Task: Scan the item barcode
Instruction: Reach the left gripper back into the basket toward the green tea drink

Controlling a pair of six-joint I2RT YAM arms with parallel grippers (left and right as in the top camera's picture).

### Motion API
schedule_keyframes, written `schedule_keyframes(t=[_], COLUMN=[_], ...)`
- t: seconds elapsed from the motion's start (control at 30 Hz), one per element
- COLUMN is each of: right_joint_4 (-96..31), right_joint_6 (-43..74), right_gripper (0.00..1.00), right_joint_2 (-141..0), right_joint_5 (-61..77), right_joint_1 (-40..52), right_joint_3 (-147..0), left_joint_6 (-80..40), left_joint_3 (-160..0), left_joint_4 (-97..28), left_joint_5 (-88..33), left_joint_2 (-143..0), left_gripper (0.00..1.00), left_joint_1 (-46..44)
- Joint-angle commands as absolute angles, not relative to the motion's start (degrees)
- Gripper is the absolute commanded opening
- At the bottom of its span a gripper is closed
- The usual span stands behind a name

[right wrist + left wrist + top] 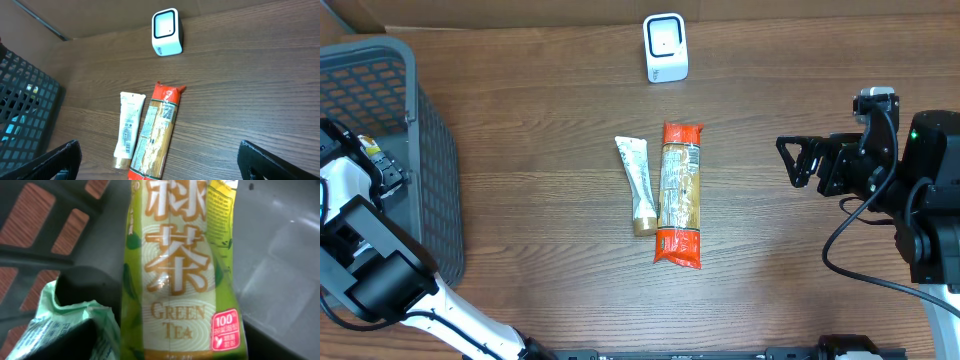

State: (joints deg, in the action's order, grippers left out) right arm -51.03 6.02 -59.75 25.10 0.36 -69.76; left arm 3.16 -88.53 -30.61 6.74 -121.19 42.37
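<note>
While the right gripper [790,162] gapes empty at three o'clock, a yellow-green pack [182,275] lettered GREEN TEA bears a red badge [225,330] at five o'clock; the left gripper's state cannot be told.

Dark wood-grain table [540,250] under even light, plain tan board [520,12] behind.

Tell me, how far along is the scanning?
Nothing looks clearly scanned: a tube and pasta packet lie on the table near the scanner. In hand: the left arm reaches into the basket at a green tea pack. Left: bringing it to the scanner. The right gripper hovers open.
</note>
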Motion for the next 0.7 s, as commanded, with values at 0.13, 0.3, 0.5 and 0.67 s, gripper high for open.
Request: schedule_keyframes(t=[0.13,0.3,0.5,0.67], right_joint_4=[-50.83,-50.83,-50.83,-50.83], right_joint_6=[6.17,6.17,6.17,6.17], right_gripper=[1.0,1.0,1.0,1.0], right_joint_2=[-59.59,-59.59,-59.59,-59.59], right_joint_5=[25.12,25.12,25.12,25.12], right_joint_1=[0.03,0.03,0.03,0.05], right_joint_3=[-71.53,-71.53,-71.53,-71.53], left_joint_6=[4.1,2.57,-7.31,-11.97], left_joint_3=[-90.35,-96.92,-110.06,-117.78], left_joint_4=[-34.04,-42.52,-54.78,-59.51], left_joint_5=[6.68,7.81,10.9,10.46], left_joint_2=[-123.7,-123.31,-120.9,-116.14], left_gripper=[0.04,0.04,0.04,0.04], left_joint_1=[42.35,42.26,40.91,39.46])
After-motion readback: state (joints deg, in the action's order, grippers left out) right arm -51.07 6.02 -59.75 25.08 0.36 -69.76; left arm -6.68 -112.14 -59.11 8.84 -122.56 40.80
